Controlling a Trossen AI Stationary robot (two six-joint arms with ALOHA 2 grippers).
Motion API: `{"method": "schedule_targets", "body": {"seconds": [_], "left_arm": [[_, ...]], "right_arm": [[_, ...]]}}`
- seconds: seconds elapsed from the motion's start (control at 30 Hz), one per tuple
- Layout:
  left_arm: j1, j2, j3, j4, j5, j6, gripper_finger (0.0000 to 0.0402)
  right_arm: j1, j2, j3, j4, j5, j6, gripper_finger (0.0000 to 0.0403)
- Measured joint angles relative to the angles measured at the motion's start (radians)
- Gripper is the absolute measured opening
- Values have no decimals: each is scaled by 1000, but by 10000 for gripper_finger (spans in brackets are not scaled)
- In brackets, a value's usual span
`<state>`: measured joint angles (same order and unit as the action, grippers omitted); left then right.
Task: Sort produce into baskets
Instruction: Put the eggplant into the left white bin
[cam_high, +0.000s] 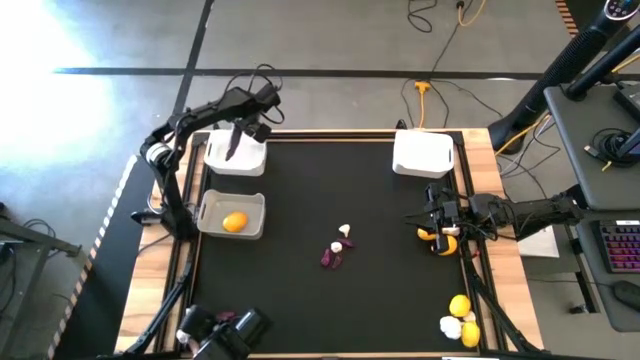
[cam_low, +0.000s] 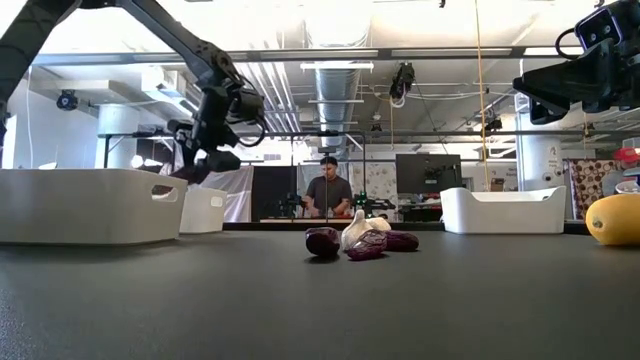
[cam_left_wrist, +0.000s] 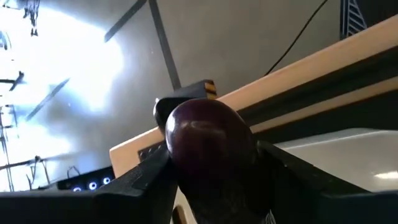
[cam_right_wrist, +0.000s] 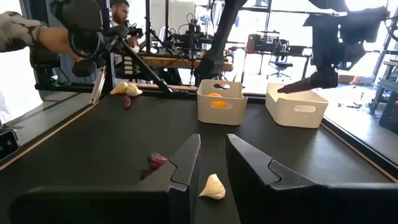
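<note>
My left gripper (cam_high: 238, 132) hangs over the far-left basket (cam_high: 238, 158), shut on a dark purple piece (cam_left_wrist: 210, 149), which is also seen in the right wrist view (cam_right_wrist: 292, 87). A second basket (cam_high: 208, 226) nearer on the left holds a lemon (cam_high: 235, 222). The third basket (cam_high: 423, 155) stands at the far right. A garlic bulb (cam_high: 344, 231) and purple pieces (cam_high: 332, 258) lie at the table's middle. My right gripper (cam_right_wrist: 212, 163) waits level at the right edge, slightly open on nothing, above a lemon (cam_high: 441, 241). My left gripper pinches the purple piece between its two fingers (cam_left_wrist: 144, 182), one on each side. The piece's rounded end (cam_left_wrist: 205, 127) sticks out past the fingertips. The fingers slant down from the table's left side. The piece is lifted clear above the far-left basket.
Lemons and a garlic bulb (cam_high: 460, 320) lie at the near right corner. The table has raised wooden rails (cam_high: 330, 136) at its edges. A person (cam_low: 327, 192) sits in the room beyond the far edge. Bare black mat (cam_high: 330, 190) lies between the baskets.
</note>
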<state>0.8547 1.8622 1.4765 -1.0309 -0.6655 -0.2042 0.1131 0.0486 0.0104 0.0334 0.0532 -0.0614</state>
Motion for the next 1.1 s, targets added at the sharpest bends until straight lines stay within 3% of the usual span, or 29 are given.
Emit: {"method": "schedule_targets", "body": {"seconds": [0.13,0.37,0.6,0.87,1.1], "left_arm": [[-26,0,-71,90,-4,102,190],[-80,-10,-203,279,-139,329,191],[-76,-17,-184,272,-54,386,191],[-79,-41,-112,97,112,351,196],[-74,-44,-110,25,146,358,226]], "right_arm": [[0,0,0,0,0,0,68],[0,0,0,0,0,-1,68],[0,0,0,0,0,0,68],[0,0,0,0,0,-1,68],[0,0,0,0,3,-43,68]]}}
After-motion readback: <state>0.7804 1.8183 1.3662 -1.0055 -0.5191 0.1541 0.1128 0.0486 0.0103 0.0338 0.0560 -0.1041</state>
